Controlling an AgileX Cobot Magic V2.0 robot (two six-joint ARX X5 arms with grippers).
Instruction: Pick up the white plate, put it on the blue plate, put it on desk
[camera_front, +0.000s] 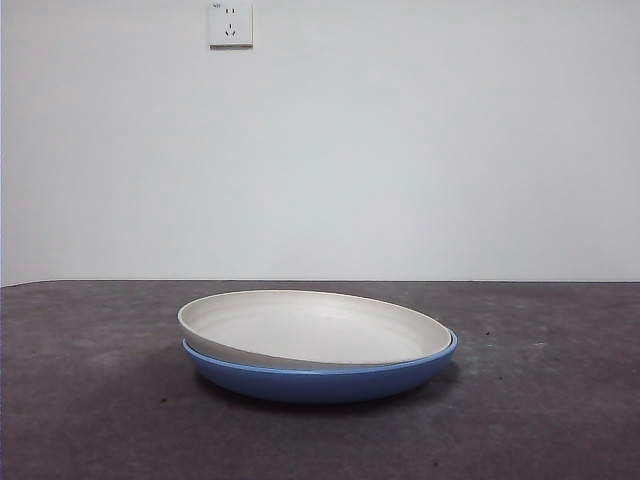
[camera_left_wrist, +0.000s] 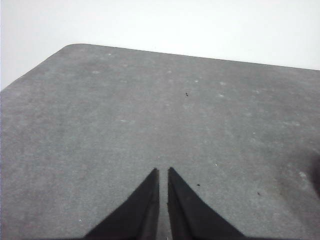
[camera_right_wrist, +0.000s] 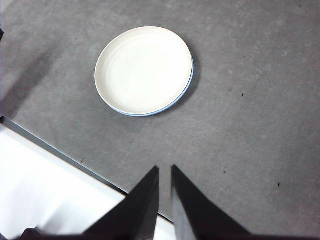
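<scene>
The white plate (camera_front: 315, 327) lies inside the blue plate (camera_front: 320, 382), slightly tilted, its left rim raised above the blue rim. Both rest on the desk (camera_front: 90, 400) in the middle of the front view. In the right wrist view the white plate (camera_right_wrist: 144, 69) covers nearly all of the blue plate (camera_right_wrist: 186, 89), which shows only as a thin blue edge. My right gripper (camera_right_wrist: 164, 170) is shut and empty, high above the desk and away from the plates. My left gripper (camera_left_wrist: 163, 171) is shut and empty over bare desk (camera_left_wrist: 150, 115); no plate shows in its view.
A wall socket (camera_front: 230, 24) sits high on the white wall behind the desk. The desk's edge (camera_right_wrist: 60, 152) runs across the right wrist view, with pale floor beyond it. The desk's far rounded corner (camera_left_wrist: 75, 47) shows in the left wrist view.
</scene>
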